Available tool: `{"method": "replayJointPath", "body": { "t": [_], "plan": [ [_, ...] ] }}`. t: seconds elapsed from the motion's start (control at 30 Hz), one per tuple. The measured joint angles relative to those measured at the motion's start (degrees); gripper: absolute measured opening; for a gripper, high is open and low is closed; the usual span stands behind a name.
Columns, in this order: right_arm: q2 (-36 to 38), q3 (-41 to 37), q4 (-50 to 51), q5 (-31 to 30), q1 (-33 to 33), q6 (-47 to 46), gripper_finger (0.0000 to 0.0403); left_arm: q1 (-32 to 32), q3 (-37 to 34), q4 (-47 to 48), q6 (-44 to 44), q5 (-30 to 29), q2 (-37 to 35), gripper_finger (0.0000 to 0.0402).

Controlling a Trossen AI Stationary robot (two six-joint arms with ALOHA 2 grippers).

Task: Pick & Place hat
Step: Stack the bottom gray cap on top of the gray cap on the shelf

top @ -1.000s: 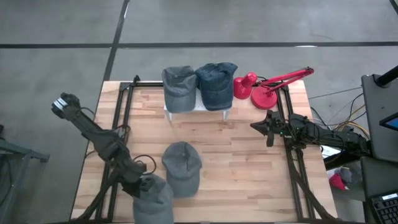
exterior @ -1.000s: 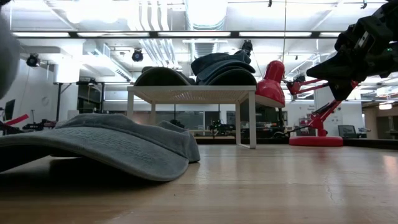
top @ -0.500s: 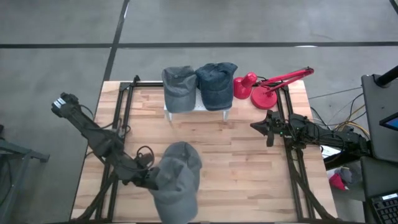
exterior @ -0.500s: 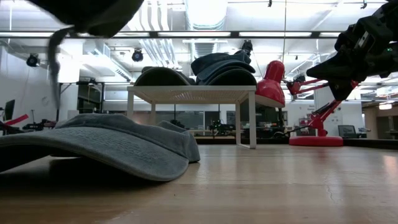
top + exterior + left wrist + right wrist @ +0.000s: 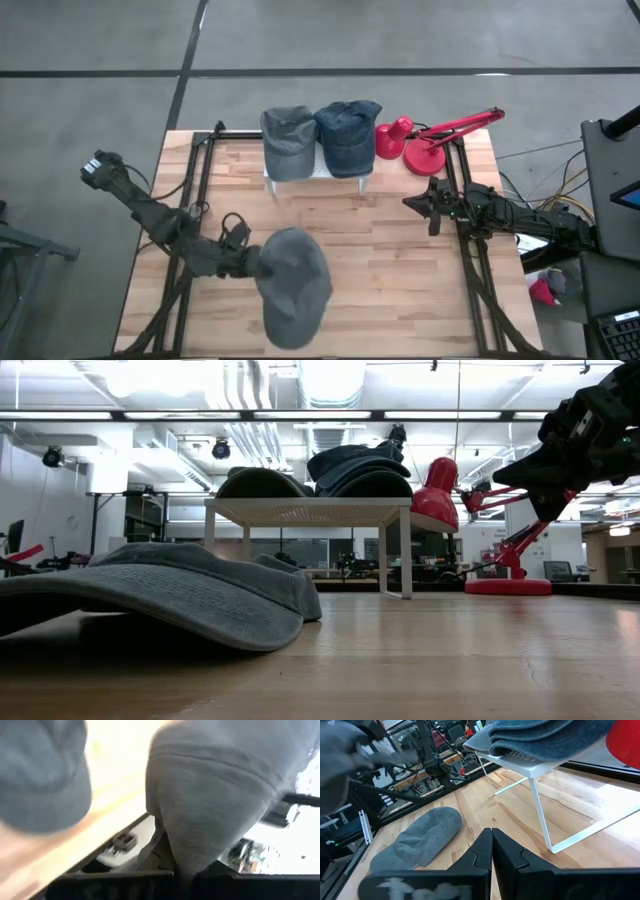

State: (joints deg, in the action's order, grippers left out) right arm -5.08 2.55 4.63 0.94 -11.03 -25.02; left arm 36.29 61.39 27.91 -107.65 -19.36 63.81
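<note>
Mid-carry here — my left gripper (image 5: 255,264) is clamped on a grey hat (image 5: 293,285), holding it above another hat (image 5: 420,838) lying on the table (image 5: 400,260). Next I'd swing toward the white rack (image 5: 320,172). My right gripper (image 5: 412,203) waits, fingers pressed together, holding nothing.

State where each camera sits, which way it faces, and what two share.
High: above the wooden table, straight down; both arms, left tool carrying a grey fabric cap, right tool near the red desk lamp.
Low: tabletop height, level across a second grey cap lying to the white metal stand; right arm upper right.
Left wrist: on the left arm, facing the carried cap.
Right wrist: past shut fingers toward the lying cap and stand.
Shared: low and right wrist both show the lying cap.
</note>
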Motion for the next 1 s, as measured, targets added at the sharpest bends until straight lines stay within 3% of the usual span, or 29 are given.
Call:
{"method": "replayJointPath", "body": {
  "t": [0.2,0.73,1.0],
  "plan": [
    [0.00,0.01,0.00,0.00,0.00,-0.01,0.0008,-3.54,1.94,0.10,4.21,-5.76,-1.85,0.0000],
    [0.02,0.00,0.03,0.01,0.01,0.12,0.0008,-16.83,5.03,-1.84,11.69,-8.76,-6.66,0.0000],
    [0.02,0.00,0.03,0.01,0.02,-0.01,0.0008,-25.30,8.42,-4.10,13.06,-18.67,-6.60,0.0000]
  ]
}}
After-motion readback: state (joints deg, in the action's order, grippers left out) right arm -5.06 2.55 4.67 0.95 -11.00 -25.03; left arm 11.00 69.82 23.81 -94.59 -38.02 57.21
